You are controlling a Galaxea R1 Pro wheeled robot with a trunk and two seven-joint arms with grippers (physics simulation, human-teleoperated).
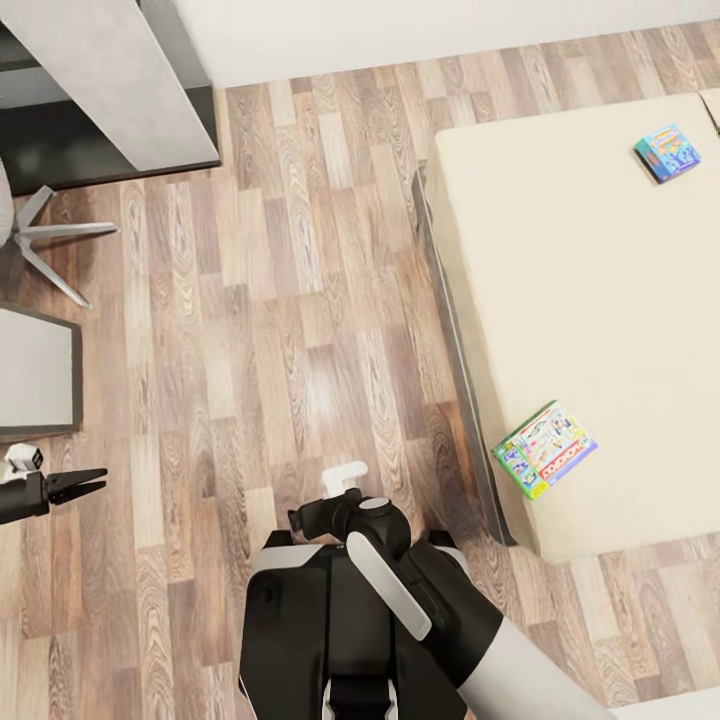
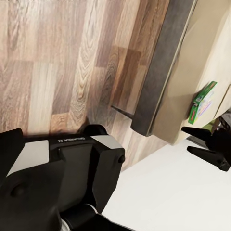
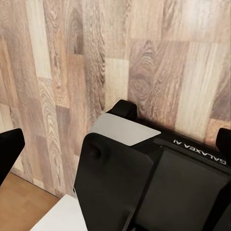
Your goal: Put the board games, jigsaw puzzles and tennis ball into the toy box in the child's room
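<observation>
Two board games seen on the bed [image 1: 600, 300], green board game [image 1: 545, 449] near, blue board game [image 1: 667, 152] far, left gripper [image 1: 85, 485] wide open, right gripper state possibly hidden, cannot tell.

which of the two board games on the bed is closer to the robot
The green-edged board game near the bed's lower corner, close to the robot's trunk. The blue board game lies far up the bed, toward its far side.

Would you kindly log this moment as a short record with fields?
Setting: wooden floor beside a cream bed
Near board game: green-edged box by the bed's near corner, lying flat
Far board game: blue box farther up the bed
Left gripper: over the floor, fingers wide open, holding nothing
Right gripper: state unclear
</observation>
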